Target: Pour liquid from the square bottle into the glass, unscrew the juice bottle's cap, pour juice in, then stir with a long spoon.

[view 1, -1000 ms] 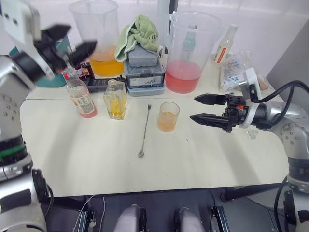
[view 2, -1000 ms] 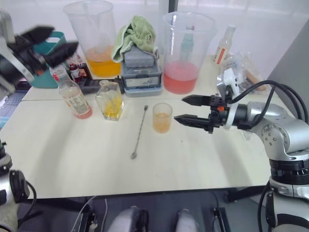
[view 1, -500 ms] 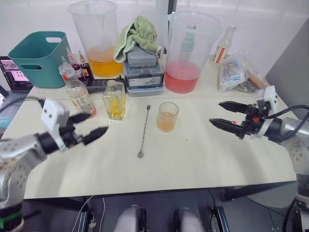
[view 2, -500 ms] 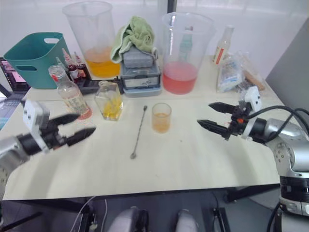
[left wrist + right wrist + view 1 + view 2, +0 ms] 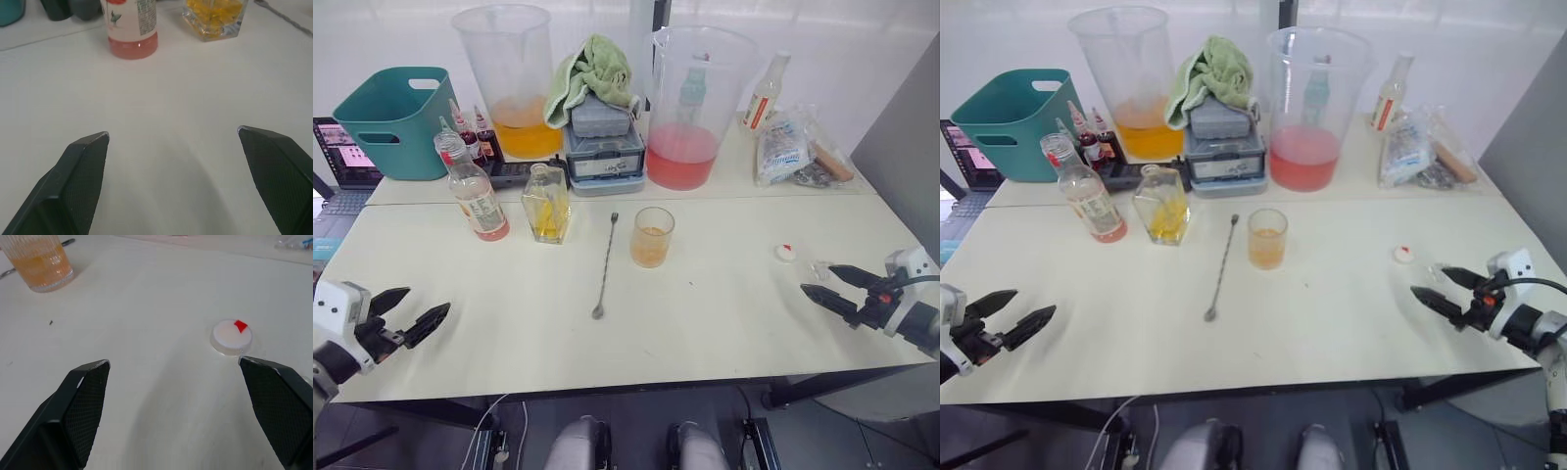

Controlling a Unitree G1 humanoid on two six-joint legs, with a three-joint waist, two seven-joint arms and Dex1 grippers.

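A: Left eye view, table survey. Glass stands mid-table, orange liquid low in it. Long spoon lies flat just left of the glass, bowl end toward the near edge, handle end pointing far.

B: Bottles?

A: Square bottle upright left of the spoon, yellow liquid inside, no stopper on its neck. Juice bottle upright just left of that, pink liquid at the bottom, neck uncapped. White cap with a red mark lies on the table right of the glass, well apart from both bottles.

B: Grippers?

A: Left gripper at the near left corner, fingers spread, grasping nothing; left wrist view looks across bare tabletop toward the juice bottle and square bottle. Right gripper at the near right edge, fingers likewise parted and empty; right wrist view has the cap lying near one fingertip, untouched, and the glass farther off.

B: Far side?

A: Teal bin far left. Two big clear beakers, orange-filled beaker and pink-filled beaker, with a grey box stack between them and a green cloth on top.
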